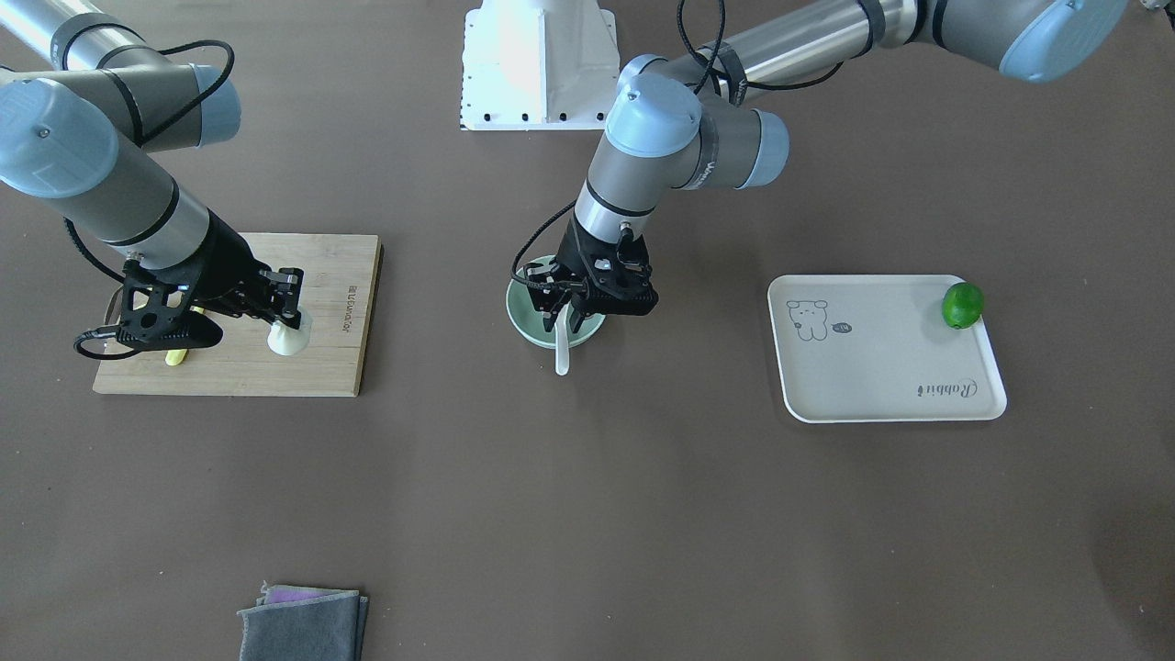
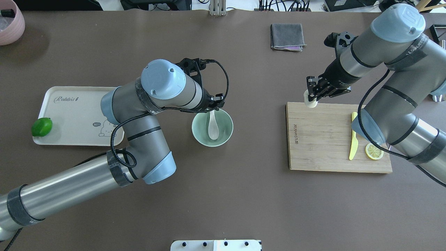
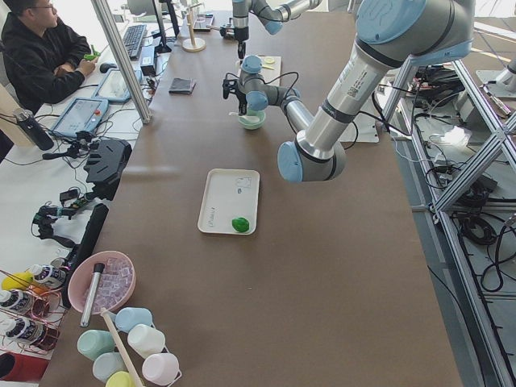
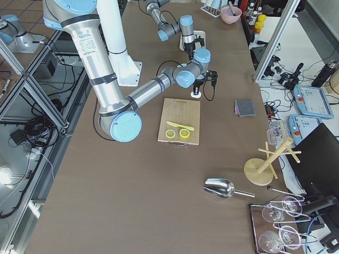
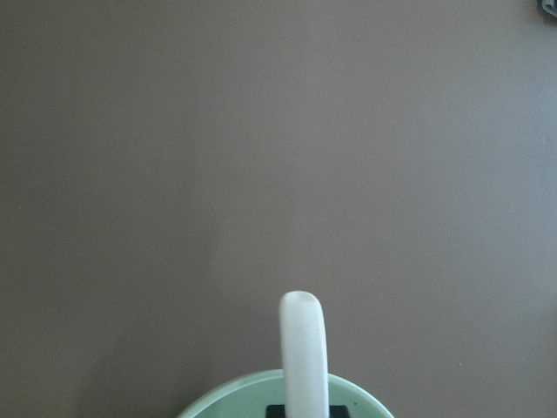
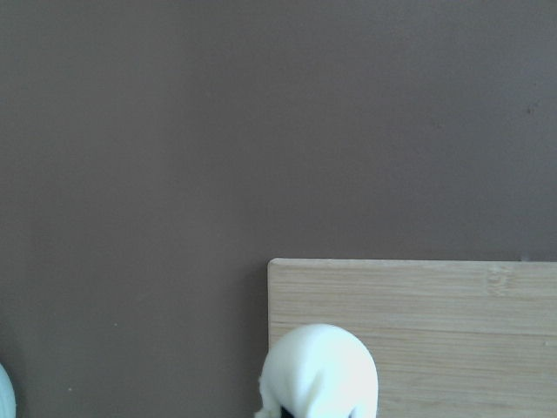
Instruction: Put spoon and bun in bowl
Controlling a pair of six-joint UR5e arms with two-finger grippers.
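The spoon (image 2: 213, 128) is glossy white, with a deep oval scoop and a short thick handle. The bowl (image 2: 199, 135) is a plain, pale mint round. Taking 12 o'clock as straight ahead of the robot, the scoop lies in the bowl's middle. The handle leans up toward 12 o'clock, its tip past the far rim. The left gripper (image 1: 564, 322) stands over that rim, its dark fingers opening on either side of the handle (the left wrist view shows only their tips, cut off at its bottom edge).

Farther out, between 2 and 3 o'clock from the bowl, the bun (image 1: 288, 338) is a small white dome at the board's (image 2: 324, 139) far corner. Its pleats are too small to make out, and it hangs clear of the wood. The right gripper (image 1: 292, 315) stands right over it. Its fingertips grip the bun. Farthest, at 1 o'clock, lies a folded grey cloth (image 2: 286, 36).
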